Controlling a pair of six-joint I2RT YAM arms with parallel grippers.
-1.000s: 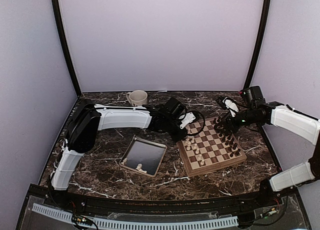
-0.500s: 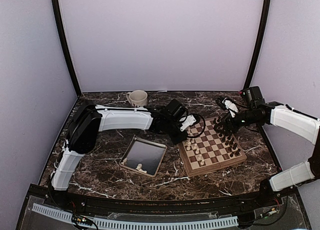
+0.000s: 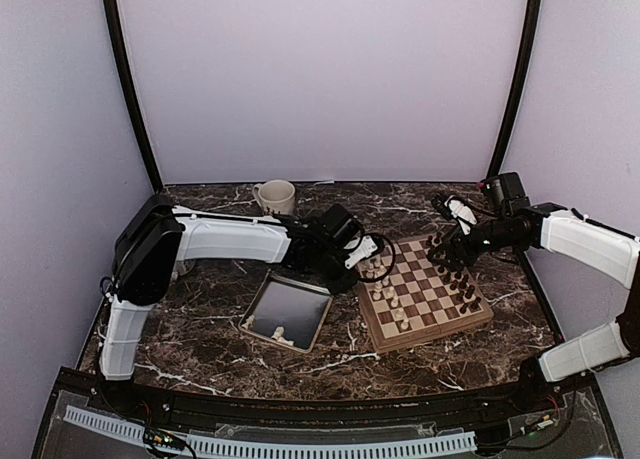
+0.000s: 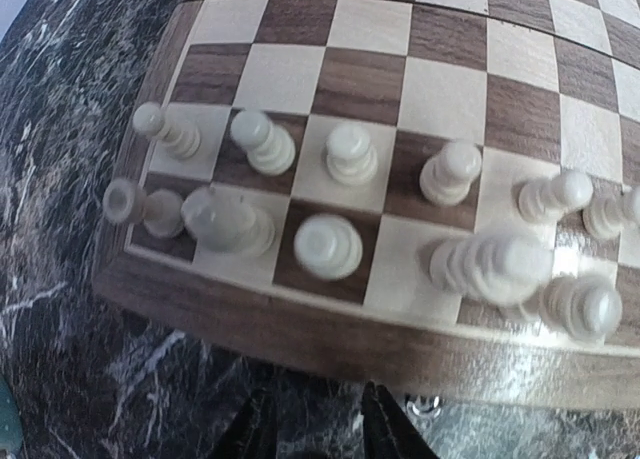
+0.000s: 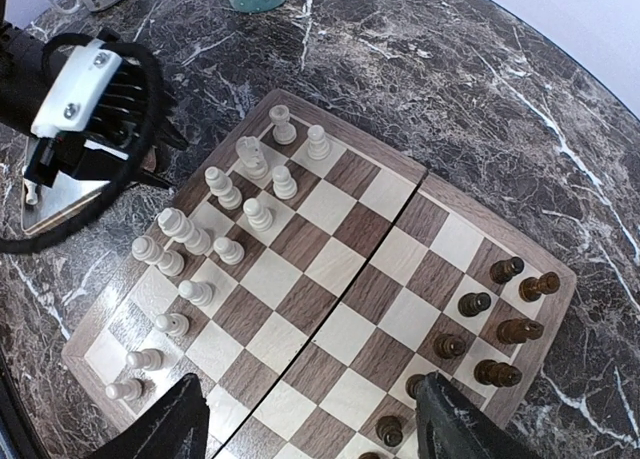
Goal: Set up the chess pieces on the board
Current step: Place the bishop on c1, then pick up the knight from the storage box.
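Since a second ago the left end effector [image 4: 318,419] has drawn back off the board [image 5: 330,264] and now hangs over the bench [image 3: 200,349] just outside the board's border. Its fingers have also parted from a nearly closed pinch to a narrow gap with nothing in it. The right arm has barely shifted.

Straight ahead of the left end effector, just past the wooden border, the cream-white chess pieces [image 4: 328,245] stand upright in the two ranks nearest to it, mostly one to a square. The squares beyond those ranks are bare. Behind and to the near side of this end effector lies the silver tray [image 3: 300,297]. A couple of white pieces [image 3: 280,333] rest at the tray's near end, well apart from the fingers. A cream mug [image 3: 275,194] sits farther back on the bench.

The right end effector [image 5: 310,389] hovers above the opposite side of the board with its fingers spread wide and holding nothing. The dark brown pieces [image 5: 475,304] are clustered below it, close to its right finger, in two ragged ranks at that edge. The white ranks lie across the board from it, beyond the empty middle squares.
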